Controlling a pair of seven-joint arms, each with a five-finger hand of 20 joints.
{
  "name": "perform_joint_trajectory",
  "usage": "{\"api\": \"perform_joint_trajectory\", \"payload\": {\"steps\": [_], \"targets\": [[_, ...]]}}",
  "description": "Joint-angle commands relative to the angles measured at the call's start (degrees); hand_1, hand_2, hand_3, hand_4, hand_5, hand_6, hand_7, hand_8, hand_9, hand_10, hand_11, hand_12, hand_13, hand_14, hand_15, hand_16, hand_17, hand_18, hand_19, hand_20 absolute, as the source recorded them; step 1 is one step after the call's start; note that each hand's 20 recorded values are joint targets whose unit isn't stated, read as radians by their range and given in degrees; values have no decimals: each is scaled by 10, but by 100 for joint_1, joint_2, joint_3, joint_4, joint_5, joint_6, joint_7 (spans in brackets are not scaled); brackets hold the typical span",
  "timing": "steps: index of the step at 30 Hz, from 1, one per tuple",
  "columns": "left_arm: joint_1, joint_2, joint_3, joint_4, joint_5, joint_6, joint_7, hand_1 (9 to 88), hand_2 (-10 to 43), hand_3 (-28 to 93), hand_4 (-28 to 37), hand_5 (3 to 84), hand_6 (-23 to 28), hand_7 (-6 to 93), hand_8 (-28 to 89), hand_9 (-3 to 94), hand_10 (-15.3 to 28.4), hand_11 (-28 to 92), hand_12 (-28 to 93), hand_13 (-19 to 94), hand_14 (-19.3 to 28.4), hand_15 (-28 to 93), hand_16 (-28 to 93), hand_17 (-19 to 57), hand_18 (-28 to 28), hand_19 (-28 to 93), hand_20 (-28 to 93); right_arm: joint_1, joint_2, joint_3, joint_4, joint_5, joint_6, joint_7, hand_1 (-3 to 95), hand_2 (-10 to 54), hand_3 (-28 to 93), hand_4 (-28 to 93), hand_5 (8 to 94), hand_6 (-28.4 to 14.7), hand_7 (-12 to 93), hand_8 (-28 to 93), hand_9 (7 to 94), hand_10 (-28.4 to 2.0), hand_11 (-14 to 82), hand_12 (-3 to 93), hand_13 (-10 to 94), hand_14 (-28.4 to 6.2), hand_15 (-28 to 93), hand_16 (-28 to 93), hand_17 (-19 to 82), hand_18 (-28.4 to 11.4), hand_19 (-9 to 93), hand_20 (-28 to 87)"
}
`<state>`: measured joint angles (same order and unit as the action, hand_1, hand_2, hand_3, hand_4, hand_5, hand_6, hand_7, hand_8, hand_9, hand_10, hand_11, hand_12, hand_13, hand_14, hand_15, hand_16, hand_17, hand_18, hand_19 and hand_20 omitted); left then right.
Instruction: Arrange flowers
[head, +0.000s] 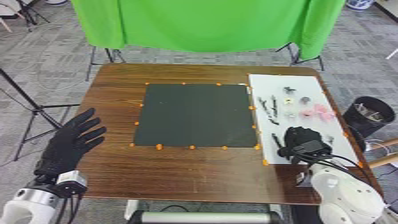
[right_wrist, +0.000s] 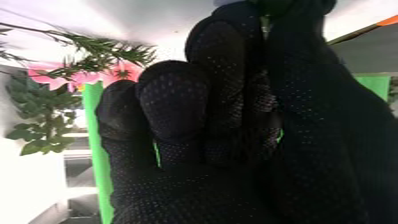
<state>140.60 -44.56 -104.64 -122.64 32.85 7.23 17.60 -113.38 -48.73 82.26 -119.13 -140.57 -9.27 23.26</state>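
Observation:
My right hand (head: 304, 139) is low over the near part of the white sheet (head: 274, 85), beside a dark stem (head: 276, 141). In the right wrist view, my right hand (right_wrist: 173, 107) has its thumb and a finger pinched together at a green stem (right_wrist: 272, 6), mostly hidden by the glove. Pink flowers (head: 319, 112) lie farther up the sheet, with dark sprigs (head: 274, 107) to their left. Leafy green sprigs (right_wrist: 40, 117) and pink blooms (right_wrist: 84, 76) appear past the fingers. My left hand (head: 67, 142) is held at the table's left edge, fingers straight.
A dark square mat (head: 195, 115) with orange markers around its edge covers the middle of the brown table (head: 178, 175). A black bin (head: 370, 114) stands off the table's right side. Green cloth (head: 209, 22) hangs behind the far edge.

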Motion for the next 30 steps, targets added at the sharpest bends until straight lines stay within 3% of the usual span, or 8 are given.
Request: {"api": "perform_joint_trajectory", "payload": {"steps": [1,5,12,15,18,22,28,30], "targets": [[22,-77,16,27,40,-24,-61,243,-45,692,-246,271,28,204,-108,226,126,211,154,191,165,303,-12,-91,230,422,66,-334,-38,-99,453,201,167,-600,489,-95,786,-283,736,29,456,47,857,-78,379,441,772,-61,701,274,417,-188,932,449],[54,-67,19,19,14,0,-29,243,-44,691,-246,271,28,203,-108,226,125,210,154,191,165,304,-11,-91,230,422,66,-349,-18,-135,575,447,540,-802,463,-95,846,-279,684,13,519,109,833,-79,405,476,751,-64,725,294,403,-187,932,469],[85,-52,0,8,6,23,-10,241,-43,692,-245,270,28,203,-108,227,126,211,154,191,165,304,-12,-91,230,422,66,-275,-48,-98,608,868,786,-864,347,-19,918,-169,606,-7,648,194,760,-86,617,452,735,-86,827,309,419,-204,932,589],[107,9,0,9,-27,32,36,241,-43,693,-246,270,28,203,-107,227,126,211,154,191,165,305,-12,-91,230,423,66,-253,-40,-49,572,875,781,-884,323,-3,928,-152,608,-7,656,217,766,-88,636,443,749,-83,831,307,436,-208,932,611],[67,-20,-13,17,2,14,2,241,-43,692,-246,270,28,203,-107,227,126,211,154,191,165,305,-12,-91,230,422,66,-224,-57,18,487,934,780,-866,253,70,932,-82,626,-11,657,274,777,-90,677,425,766,-86,845,311,452,-214,932,656],[117,34,-36,-1,-31,48,57,241,-43,693,-245,270,28,204,-108,227,125,210,154,191,165,303,-13,-90,230,423,66,-106,-44,49,341,960,942,-750,228,95,932,-42,634,-10,660,292,789,-91,694,420,776,-86,853,309,464,-216,932,680],[86,4,-53,3,9,22,12,242,-42,692,-246,270,28,205,-108,227,126,213,154,191,165,304,-12,-91,230,423,66,54,22,49,174,901,1073,-512,215,97,932,-12,647,-11,654,305,800,-96,698,412,789,-84,857,309,478,-219,932,698],[100,-9,-58,-6,13,29,3,242,-42,691,-246,270,28,204,-108,226,125,211,153,191,165,304,-11,-91,230,423,65,52,64,6,176,725,1170,-417,249,64,932,-53,644,-13,648,289,796,-98,687,419,784,-87,851,316,474,-217,932,695]]}}
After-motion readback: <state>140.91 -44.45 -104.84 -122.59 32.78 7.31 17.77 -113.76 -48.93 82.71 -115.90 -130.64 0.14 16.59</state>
